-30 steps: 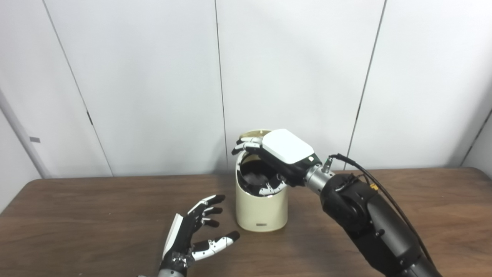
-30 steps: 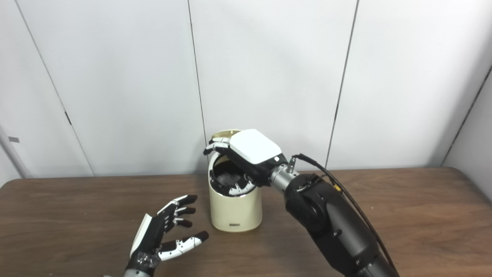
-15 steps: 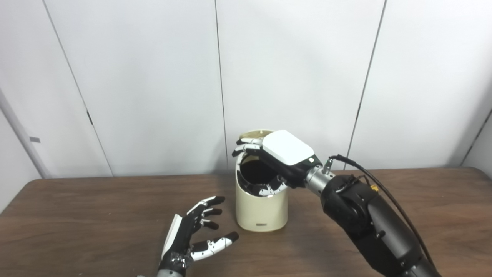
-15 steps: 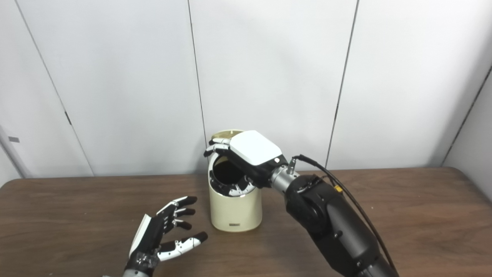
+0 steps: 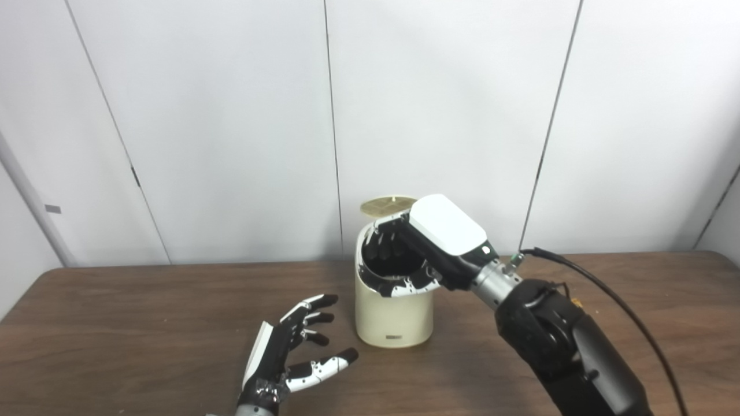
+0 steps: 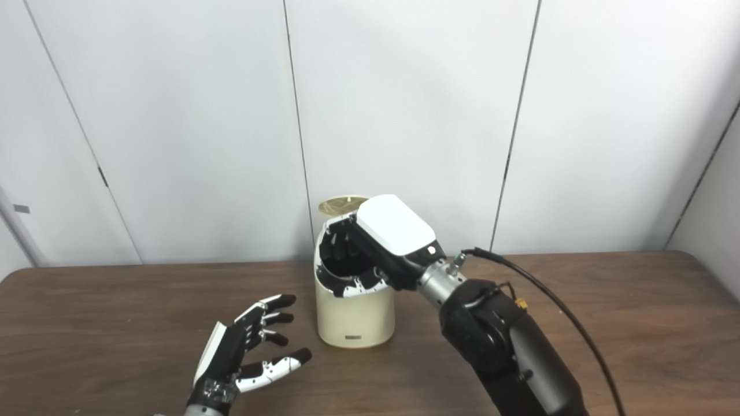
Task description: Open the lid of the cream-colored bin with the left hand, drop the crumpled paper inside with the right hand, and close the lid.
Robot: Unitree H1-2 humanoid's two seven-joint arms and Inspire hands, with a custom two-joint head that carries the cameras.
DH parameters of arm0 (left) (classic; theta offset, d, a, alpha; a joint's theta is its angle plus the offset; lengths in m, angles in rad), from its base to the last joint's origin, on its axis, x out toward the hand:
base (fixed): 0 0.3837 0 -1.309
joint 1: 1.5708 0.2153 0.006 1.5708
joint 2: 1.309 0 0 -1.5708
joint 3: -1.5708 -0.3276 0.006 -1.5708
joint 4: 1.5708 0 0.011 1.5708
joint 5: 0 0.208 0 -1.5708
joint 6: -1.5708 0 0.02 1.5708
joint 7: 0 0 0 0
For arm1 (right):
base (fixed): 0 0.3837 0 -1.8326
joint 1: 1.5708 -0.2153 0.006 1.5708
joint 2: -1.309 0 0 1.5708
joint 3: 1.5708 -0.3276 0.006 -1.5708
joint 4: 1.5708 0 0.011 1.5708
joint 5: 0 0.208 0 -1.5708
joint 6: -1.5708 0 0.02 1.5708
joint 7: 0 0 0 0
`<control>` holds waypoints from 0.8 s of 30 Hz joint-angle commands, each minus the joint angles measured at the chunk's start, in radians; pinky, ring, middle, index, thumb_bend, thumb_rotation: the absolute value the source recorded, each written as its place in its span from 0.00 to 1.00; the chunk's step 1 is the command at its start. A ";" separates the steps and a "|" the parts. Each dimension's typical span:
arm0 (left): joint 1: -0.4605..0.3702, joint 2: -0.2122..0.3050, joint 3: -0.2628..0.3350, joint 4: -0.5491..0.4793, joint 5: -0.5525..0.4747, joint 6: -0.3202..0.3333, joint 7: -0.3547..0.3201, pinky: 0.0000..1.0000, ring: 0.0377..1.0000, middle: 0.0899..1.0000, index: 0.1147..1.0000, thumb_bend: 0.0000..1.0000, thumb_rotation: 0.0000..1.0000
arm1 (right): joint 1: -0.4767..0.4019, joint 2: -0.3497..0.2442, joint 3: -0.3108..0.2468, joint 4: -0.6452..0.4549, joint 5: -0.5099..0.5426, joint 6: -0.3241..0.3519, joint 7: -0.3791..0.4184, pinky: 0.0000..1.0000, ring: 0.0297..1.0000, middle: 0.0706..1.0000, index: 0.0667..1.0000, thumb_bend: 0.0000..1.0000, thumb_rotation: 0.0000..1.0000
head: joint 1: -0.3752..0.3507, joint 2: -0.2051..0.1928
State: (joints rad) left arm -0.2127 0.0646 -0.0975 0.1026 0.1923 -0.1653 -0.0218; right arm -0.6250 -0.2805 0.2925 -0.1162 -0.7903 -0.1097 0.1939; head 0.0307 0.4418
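Note:
The cream-colored bin (image 5: 393,320) stands mid-table with its round lid (image 5: 388,204) tipped up at the back. My right hand (image 5: 425,248) hangs over the dark mouth, white back facing up. Its fingers (image 6: 338,245) bend down inside the opening and its thumb rests near the front rim; nothing shows between them. No crumpled paper is visible; the bin's inside is dark. My left hand (image 5: 295,352) hovers open above the table to the front left of the bin, apart from it, fingers spread.
The brown wooden table (image 5: 144,323) runs across the view, with white wall panels (image 5: 231,115) close behind the bin. My right forearm (image 5: 566,346) and its black cable (image 5: 613,294) cross the table's right half.
My right hand has tilted and drawn back to the right, its fingers curling from over the far rim down into the mouth. A grey shape inside the bin has gone. The left hand stayed still.

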 commanded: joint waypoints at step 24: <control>-0.014 0.012 0.009 -0.039 -0.018 -0.042 -0.001 0.62 0.79 0.84 0.81 0.72 0.13 | 0.349 0.043 -0.335 -0.126 0.450 0.002 -0.150 0.55 0.65 0.75 0.73 0.76 0.05 | -0.043 -0.039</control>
State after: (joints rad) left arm -0.2055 0.0730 -0.0916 0.1019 0.1828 -0.1811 -0.0220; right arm -0.2548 -0.2283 -0.0263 -0.2381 -0.3799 -0.0831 0.0634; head -0.0107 0.4019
